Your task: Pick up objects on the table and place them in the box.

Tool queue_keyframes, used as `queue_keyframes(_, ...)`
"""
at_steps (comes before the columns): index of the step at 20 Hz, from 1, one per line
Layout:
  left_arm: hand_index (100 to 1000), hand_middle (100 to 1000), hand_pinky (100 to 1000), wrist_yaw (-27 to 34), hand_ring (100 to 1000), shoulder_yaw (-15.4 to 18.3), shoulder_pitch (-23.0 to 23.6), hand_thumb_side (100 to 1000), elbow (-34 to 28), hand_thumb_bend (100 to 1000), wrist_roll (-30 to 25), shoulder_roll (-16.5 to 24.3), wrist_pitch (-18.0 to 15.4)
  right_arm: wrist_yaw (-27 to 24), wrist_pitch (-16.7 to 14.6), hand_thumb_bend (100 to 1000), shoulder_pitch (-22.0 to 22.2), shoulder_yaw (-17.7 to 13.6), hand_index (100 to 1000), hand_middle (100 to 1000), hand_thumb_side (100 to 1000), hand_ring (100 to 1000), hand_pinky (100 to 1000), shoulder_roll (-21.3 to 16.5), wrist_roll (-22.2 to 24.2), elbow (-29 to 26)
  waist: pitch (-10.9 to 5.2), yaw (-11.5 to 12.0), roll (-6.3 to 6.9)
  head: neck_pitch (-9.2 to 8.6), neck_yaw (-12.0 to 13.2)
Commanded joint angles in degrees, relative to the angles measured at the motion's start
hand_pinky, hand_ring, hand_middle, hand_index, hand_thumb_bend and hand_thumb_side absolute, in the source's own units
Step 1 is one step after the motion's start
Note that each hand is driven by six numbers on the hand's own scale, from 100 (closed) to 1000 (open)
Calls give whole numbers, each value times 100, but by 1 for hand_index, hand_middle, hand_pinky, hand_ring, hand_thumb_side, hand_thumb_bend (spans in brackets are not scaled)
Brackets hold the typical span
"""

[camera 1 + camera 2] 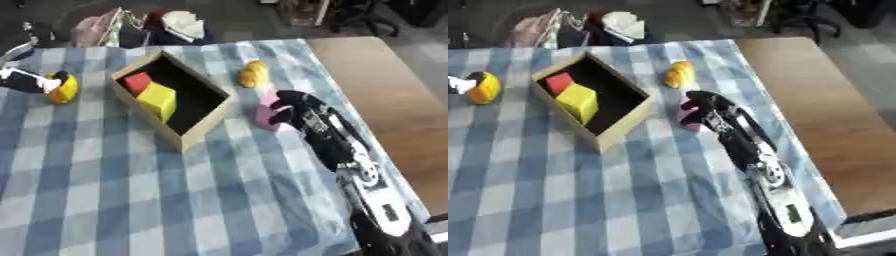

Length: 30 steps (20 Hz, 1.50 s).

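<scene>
Blue-and-white checked cloth [131,200] is covering the table, with a bare wooden tabletop [385,90] showing past the cloth's right edge and a heap of bags and fabric [140,25] lying on the floor beyond the far edge. An open wooden box [188,134] is sitting askew near the far middle of the cloth, and it is holding a red block [136,82] toward its far end with a yellow block [158,100] just beside it, nearer the centre. Just beyond the box's right side, toward the far right of the cloth, a small yellow-orange object [253,73] is lying by itself. The right hand [704,106] is reaching in from the near right corner along the right edge of the cloth, and its fingers are hanging in the air in front of a pink object [688,118] that is resting on the cloth just beside the box's right wall; only part of the pink object is showing past the dark fingers. At the far left edge of the cloth, the left hand [22,80] is coming in from the side with a rounded yellow-and-orange object [62,89] at its tip, the object partly dark on top; the hand appears to be closing on it, though the fingers themselves are hard to make out.
</scene>
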Motion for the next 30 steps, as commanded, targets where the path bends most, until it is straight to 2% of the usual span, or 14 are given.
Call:
queue_keyframes(1,886,743,772,-181,680,228,-188,293,368,192,67,73,217,-36,4,100,-85,-13,818,679,691,626,768,-26,7,-85,-29,-29,-58,-35,-13)
queue_keyframes(6,885,742,768,-351,678,347,-209,290,719,188,264,-8,447,-46,9,100,-102,10,818,679,691,626,768,10,32,-88,-14,-63,-86,-23,6)
queue_keyframes(16,883,742,762,-396,668,375,-93,268,788,148,728,-9,563,-50,7,100,-150,27,819,678,693,625,768,65,49,-101,74,-113,-160,-58,41)
queue_keyframes(19,875,731,761,-300,655,364,-45,271,863,120,620,-26,453,-46,7,100,-165,26,819,678,694,625,768,77,45,-102,118,-138,-181,-76,52)
queue_keyframes(22,811,672,741,-210,599,359,-7,280,893,117,444,-52,368,-43,6,100,-175,26,819,678,695,625,769,87,43,-104,144,-153,-191,-76,62)
queue_keyframes(25,703,545,700,-231,519,337,12,283,867,107,343,-61,322,-43,6,100,-181,20,819,678,696,625,769,97,37,-106,147,-161,-189,-58,60)
queue_keyframes(28,618,455,667,-225,454,347,13,270,783,100,447,-51,287,-42,9,100,-183,17,819,678,695,625,769,101,32,-106,136,-156,-182,-54,45)
queue_keyframes(29,562,400,639,-193,408,351,9,258,738,100,533,-41,270,-41,10,100,-182,15,819,678,695,625,769,100,31,-104,129,-149,-180,-51,36)
queue_keyframes(30,556,395,636,-152,403,347,10,256,693,100,633,-30,255,-38,11,100,-182,12,819,678,695,625,769,99,28,-102,125,-143,-178,-48,27)
